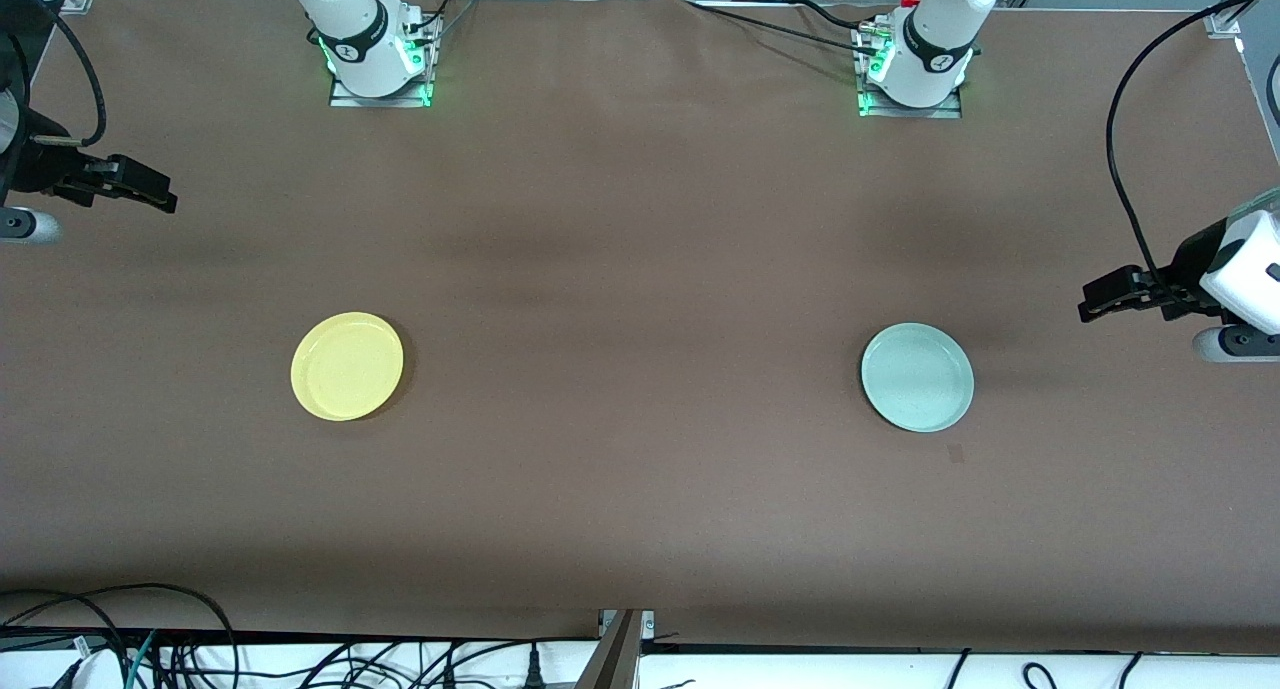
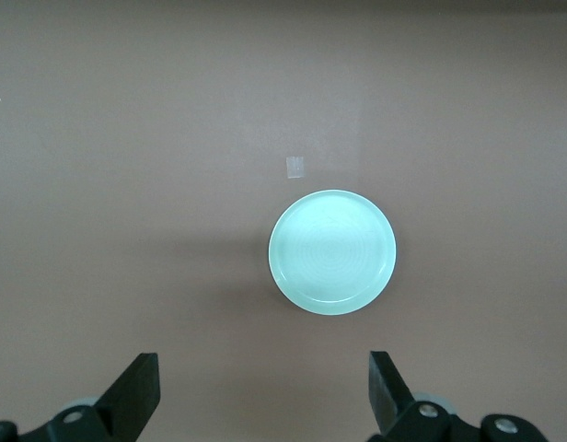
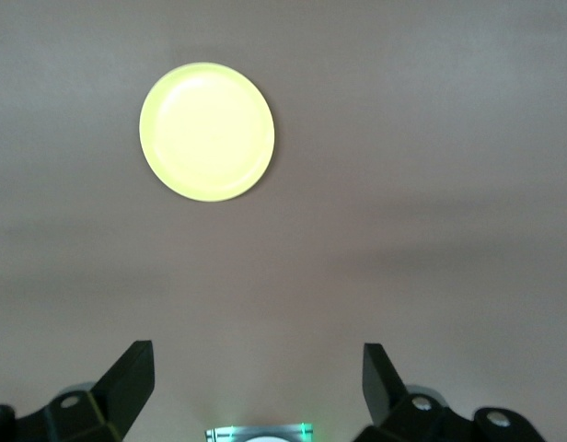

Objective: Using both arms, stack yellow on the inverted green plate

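The yellow plate (image 1: 347, 366) lies rim up on the brown table toward the right arm's end; it also shows in the right wrist view (image 3: 207, 132). The pale green plate (image 1: 917, 377) lies toward the left arm's end and shows faint rings on its upward face in the left wrist view (image 2: 332, 250). My right gripper (image 1: 140, 187) (image 3: 259, 382) hangs open and empty over the table's edge at its own end, apart from the yellow plate. My left gripper (image 1: 1105, 299) (image 2: 262, 387) hangs open and empty over its end, apart from the green plate.
The brown table (image 1: 640, 269) holds just the two plates. A small tape mark (image 1: 955, 454) lies close to the green plate, nearer to the front camera. The arm bases (image 1: 378, 59) (image 1: 915, 69) stand along the table's top edge. Cables (image 1: 150, 649) lie at the front edge.
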Controlling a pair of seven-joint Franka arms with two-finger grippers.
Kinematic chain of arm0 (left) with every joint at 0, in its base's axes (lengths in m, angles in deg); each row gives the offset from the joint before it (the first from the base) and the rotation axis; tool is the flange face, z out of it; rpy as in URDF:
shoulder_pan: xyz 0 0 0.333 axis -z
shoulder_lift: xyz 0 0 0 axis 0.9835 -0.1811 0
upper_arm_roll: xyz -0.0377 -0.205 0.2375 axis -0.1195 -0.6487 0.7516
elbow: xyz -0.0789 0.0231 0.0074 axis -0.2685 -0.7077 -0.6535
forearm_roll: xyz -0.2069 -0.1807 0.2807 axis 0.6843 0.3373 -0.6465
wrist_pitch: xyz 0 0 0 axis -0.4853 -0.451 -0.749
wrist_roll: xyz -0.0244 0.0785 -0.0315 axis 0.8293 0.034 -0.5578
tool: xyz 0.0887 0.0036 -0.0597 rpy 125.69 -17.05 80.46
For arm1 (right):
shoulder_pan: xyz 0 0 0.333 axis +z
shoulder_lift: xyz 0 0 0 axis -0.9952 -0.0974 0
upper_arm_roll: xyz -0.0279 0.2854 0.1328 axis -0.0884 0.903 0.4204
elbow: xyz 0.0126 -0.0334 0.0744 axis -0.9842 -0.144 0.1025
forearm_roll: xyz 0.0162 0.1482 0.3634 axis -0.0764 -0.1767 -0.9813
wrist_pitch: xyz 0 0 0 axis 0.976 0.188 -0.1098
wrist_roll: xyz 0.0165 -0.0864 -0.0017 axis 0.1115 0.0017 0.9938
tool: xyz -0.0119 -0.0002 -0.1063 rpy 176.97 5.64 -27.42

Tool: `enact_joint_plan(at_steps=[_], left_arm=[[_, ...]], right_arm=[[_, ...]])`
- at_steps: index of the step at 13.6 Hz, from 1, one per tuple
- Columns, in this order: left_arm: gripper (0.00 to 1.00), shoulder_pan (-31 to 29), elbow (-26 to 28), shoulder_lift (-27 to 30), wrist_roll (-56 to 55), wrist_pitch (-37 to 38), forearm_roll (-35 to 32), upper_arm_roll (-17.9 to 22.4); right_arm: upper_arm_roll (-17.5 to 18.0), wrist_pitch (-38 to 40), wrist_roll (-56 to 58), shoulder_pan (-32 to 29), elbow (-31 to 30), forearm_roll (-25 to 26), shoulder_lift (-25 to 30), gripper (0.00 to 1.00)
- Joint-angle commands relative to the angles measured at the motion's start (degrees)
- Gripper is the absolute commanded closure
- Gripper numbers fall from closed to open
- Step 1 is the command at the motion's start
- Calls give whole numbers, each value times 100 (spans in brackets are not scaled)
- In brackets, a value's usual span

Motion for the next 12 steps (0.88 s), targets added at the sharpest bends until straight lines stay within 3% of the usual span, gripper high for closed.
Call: enact_joint_plan(at_steps=[1,12], left_arm=[[0,9,-161,-68,70,76,78,9],[0,18,-363,-182,70,111,52,9]], right_arm=[[201,-57,-36,-4,25,-86,199,0],[158,-92,-28,-13,51,-96,165,0]])
